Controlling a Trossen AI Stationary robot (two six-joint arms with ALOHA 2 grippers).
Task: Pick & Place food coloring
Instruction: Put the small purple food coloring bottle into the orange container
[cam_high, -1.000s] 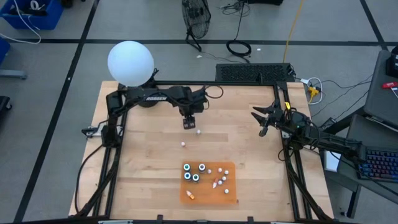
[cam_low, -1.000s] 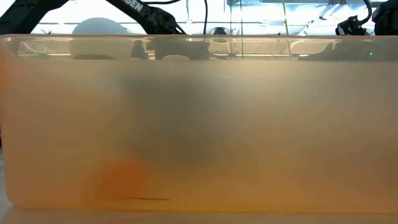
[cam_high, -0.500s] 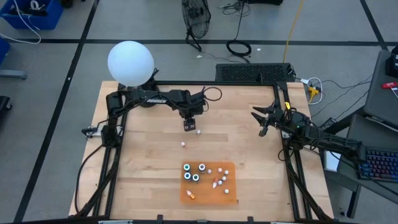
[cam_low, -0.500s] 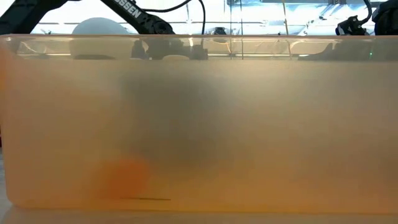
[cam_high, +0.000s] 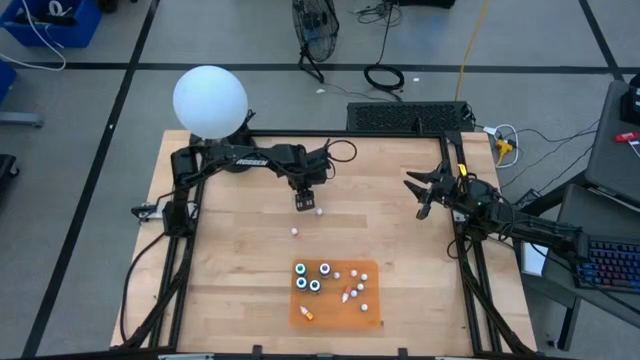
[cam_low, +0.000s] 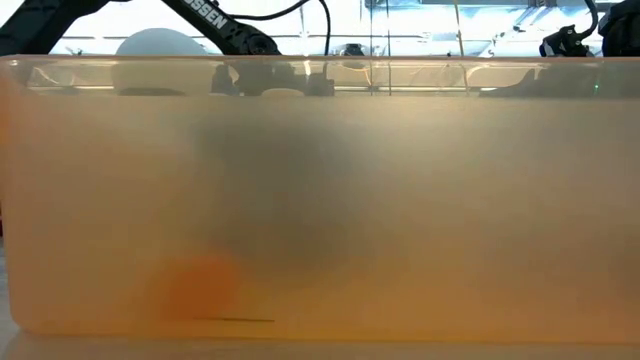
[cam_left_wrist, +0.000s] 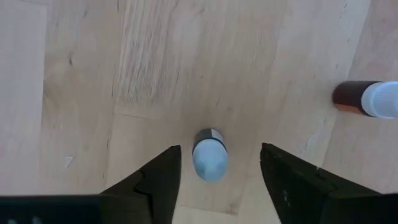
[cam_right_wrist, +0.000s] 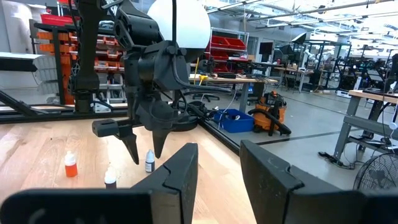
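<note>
— From above, what's going on?

— The left gripper (cam_high: 307, 203) hangs over the far middle of the wooden table (cam_high: 230, 270), right by a small bottle (cam_high: 319, 210). A second small bottle (cam_high: 295, 231) stands a little nearer, apart from it. The rest of the food coloring (cam_high: 330, 283) sits on the orange mat (cam_high: 372, 268) at the near edge: dark round bottles with teal tops on its left part, white droppers to their right. The right gripper (cam_high: 421, 191) waits over the far right of the table.

— And the table-level camera?

— Mostly a cloudy orange wall (cam_low: 320, 200) right against the lens; only arm parts show above it.

— The left wrist?

— Its fingers (cam_left_wrist: 155, 180) are spread, with a dark bottle with a pale cap (cam_left_wrist: 209, 154) standing upright between them, touching neither. Another bottle (cam_left_wrist: 367, 99), brown with a whitish cap, is off to one side.

— The right wrist?

— Its own fingers (cam_right_wrist: 177, 171) stand apart around nothing. Across the table you see the left gripper (cam_right_wrist: 144, 149) pointing down, one bottle (cam_right_wrist: 150, 161) by its tips, an orange bottle (cam_right_wrist: 71, 165) and a dark one (cam_right_wrist: 110, 178) beside.
</note>
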